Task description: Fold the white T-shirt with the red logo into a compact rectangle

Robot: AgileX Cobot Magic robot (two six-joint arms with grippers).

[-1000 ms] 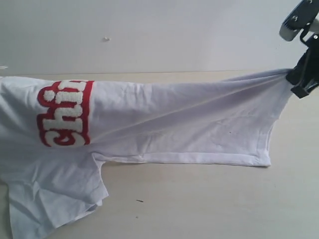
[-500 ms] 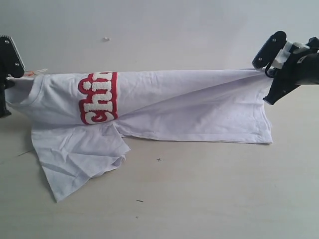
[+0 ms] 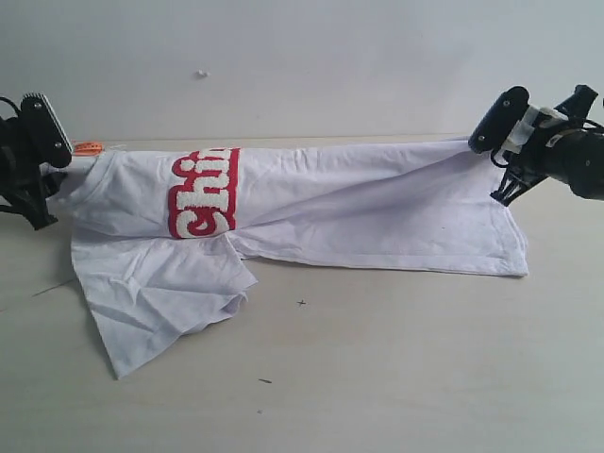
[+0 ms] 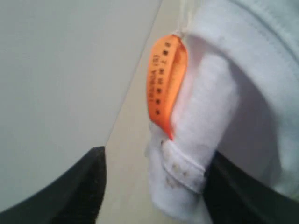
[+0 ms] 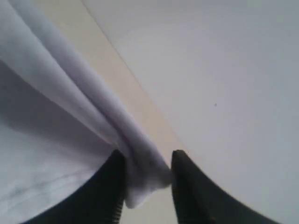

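The white T-shirt (image 3: 377,208) lies folded lengthwise along the far side of the table, one sleeve (image 3: 160,302) spread toward the front. The red logo (image 3: 203,193) wraps over the folded edge near the left end. My left gripper (image 3: 42,175) is at the neck, beside the orange neck tag (image 3: 88,148). In the left wrist view, that gripper (image 4: 159,154) stands open: the collar rests against one finger with a gap to the other, and the tag (image 4: 166,84) hangs close by. My right gripper (image 3: 495,160) is at the hem corner. It (image 5: 148,153) is open, with slack cloth loose between the jaws.
The shirt rests on a pale wooden table (image 3: 377,377). A white wall (image 3: 330,57) rises just behind the shirt and both grippers. A few tiny dark specks (image 3: 301,303) dot the tabletop in front of the shirt.
The stretched shirt came down and shifted right onto the table. Both grippers, shut on the cloth earlier, have parted their jaws, and the cloth has gone slack.
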